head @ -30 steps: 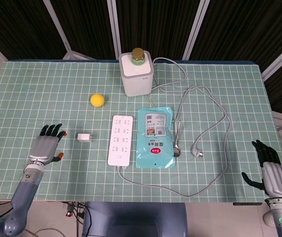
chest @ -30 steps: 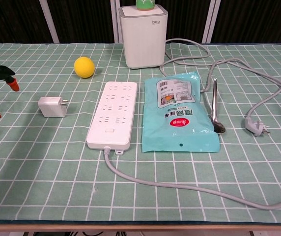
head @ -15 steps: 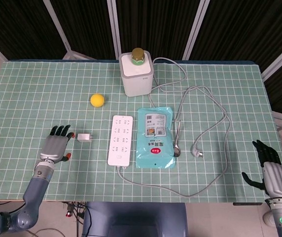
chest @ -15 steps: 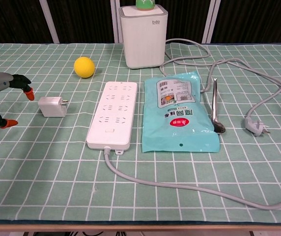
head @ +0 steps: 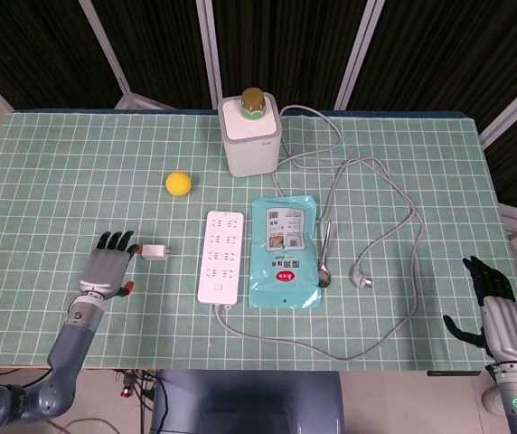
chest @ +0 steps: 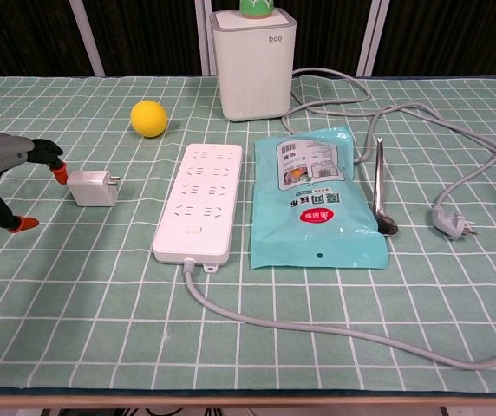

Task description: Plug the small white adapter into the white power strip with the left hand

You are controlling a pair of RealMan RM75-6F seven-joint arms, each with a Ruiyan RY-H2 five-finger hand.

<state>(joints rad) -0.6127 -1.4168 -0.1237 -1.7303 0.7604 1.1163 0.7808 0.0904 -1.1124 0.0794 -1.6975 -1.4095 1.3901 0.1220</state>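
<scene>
So the whole thing comes down to the gap between the left robot hand (head: 107, 269) and the adapter (head: 155, 252). The adapter sits on the counter (head: 69, 172) just left of the power strip (head: 221, 256), a little apart from it, roughly level with the strip's middle rows of sockets. In the chest view its prongs point toward the strip, so its long axis runs across the counter, left to right, which is at right angles to the strip's own length.

The left robot hand is on the far side of the adapter from the strip, fingers spread and holding nothing. One orange fingertip (chest: 59, 172) looks right up against the adapter's outer edge; I can't tell if it's actually touching or just short of it. The thumb hangs lower and well clear of the adapter.

The right robot hand (head: 497, 316) is way off past the loose grey plug (head: 361, 279) and the blue pouch (head: 283, 252), fingers apart and empty, so it's clearly not the one for this.

My read: the grab hasn't happened yet. The robot hand needs to close around the adapter from its outer side, lift it, tip the prongs downward, then carry it over to a socket on the strip.
</scene>
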